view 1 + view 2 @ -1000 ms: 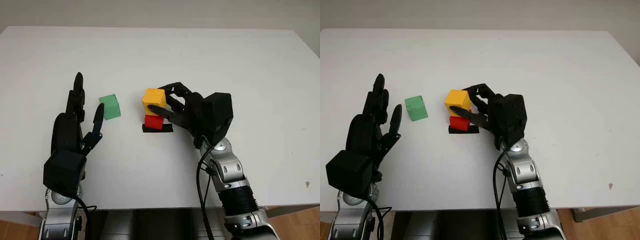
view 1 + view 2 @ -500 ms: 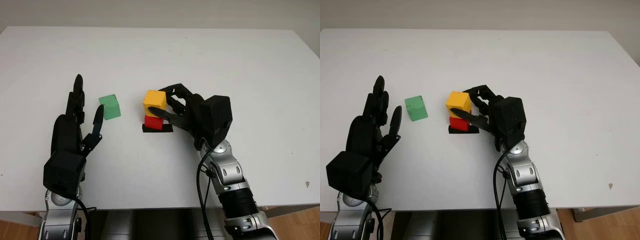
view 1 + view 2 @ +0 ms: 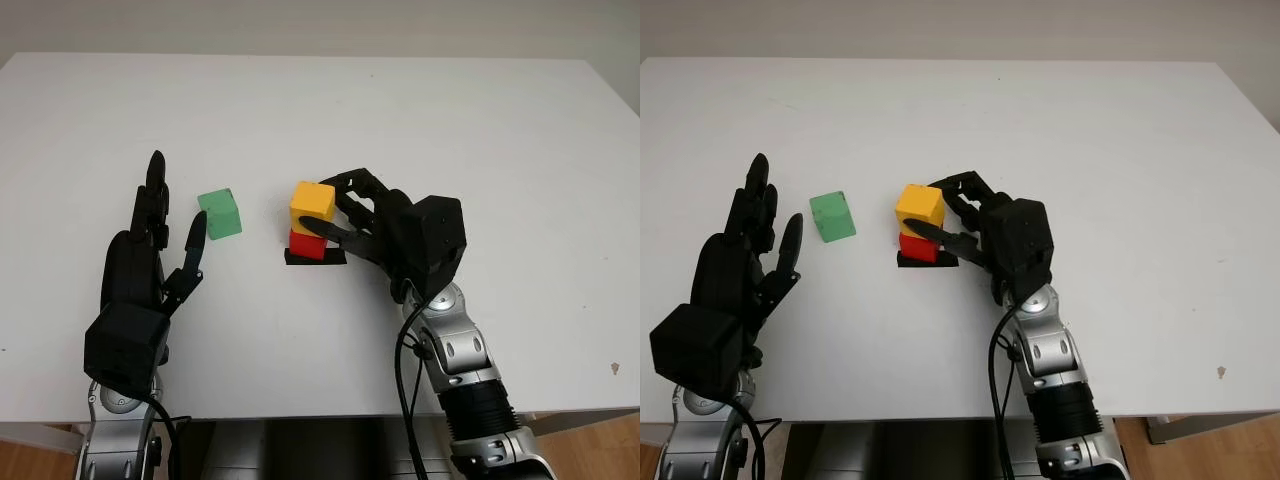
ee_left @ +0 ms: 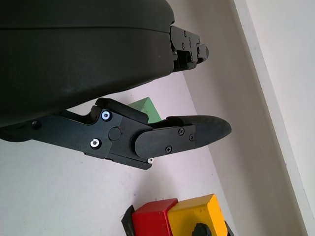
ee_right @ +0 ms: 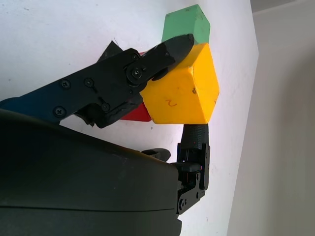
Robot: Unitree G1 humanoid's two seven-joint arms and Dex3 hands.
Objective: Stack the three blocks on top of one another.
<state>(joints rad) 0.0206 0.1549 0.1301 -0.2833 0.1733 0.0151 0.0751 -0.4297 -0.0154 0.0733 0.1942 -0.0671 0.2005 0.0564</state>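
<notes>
A yellow block sits on top of a red block, which stands on a small black square near the table's middle. My right hand is shut on the yellow block, one finger along its near side and another behind it. A green block lies alone on the table to the left of the stack. My left hand is open, upright just left of the green block and apart from it.
The white table stretches wide on all sides, its front edge close to both forearms. Only the three blocks and the black square lie on it.
The yellow block has shifted slightly to the right with my right hand, settling more squarely over the red block. My left hand has not moved.
</notes>
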